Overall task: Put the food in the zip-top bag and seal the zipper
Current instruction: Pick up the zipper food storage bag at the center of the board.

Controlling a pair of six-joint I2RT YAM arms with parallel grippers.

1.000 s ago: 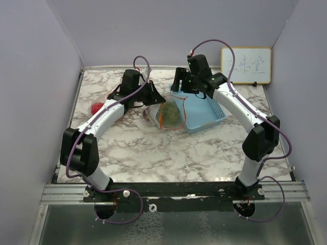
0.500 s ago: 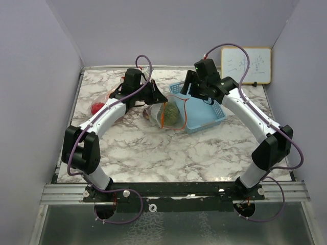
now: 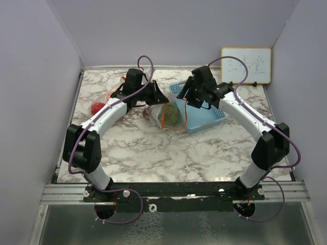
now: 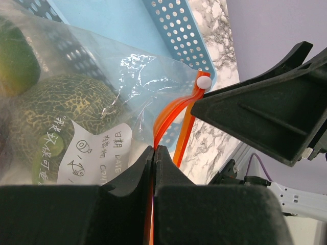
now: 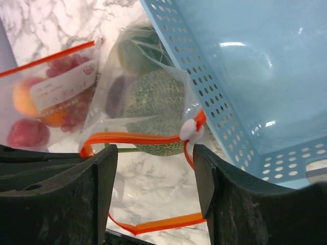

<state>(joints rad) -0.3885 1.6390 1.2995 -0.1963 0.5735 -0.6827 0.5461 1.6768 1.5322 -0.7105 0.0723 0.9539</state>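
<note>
Food (image 3: pixel 170 114), plainly the netted melon (image 5: pixel 153 99), lies inside the zip-top bag (image 4: pixel 138 76) on the table (image 3: pixel 168 148), against the blue basket (image 3: pixel 208 115). In the last second the right gripper (image 5: pixel 155 150) has swung in from the basket's far edge. It is wide apart and empty, with the white slider (image 5: pixel 190 130) just beyond its fingertips. The left gripper (image 4: pixel 154 153) pinches the orange zipper strip (image 4: pixel 171 115), so sealing looks next.

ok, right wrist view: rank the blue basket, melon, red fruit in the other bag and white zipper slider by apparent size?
1. blue basket, largest even though the frame crops it
2. melon
3. red fruit
4. white zipper slider
No close calls.
</note>
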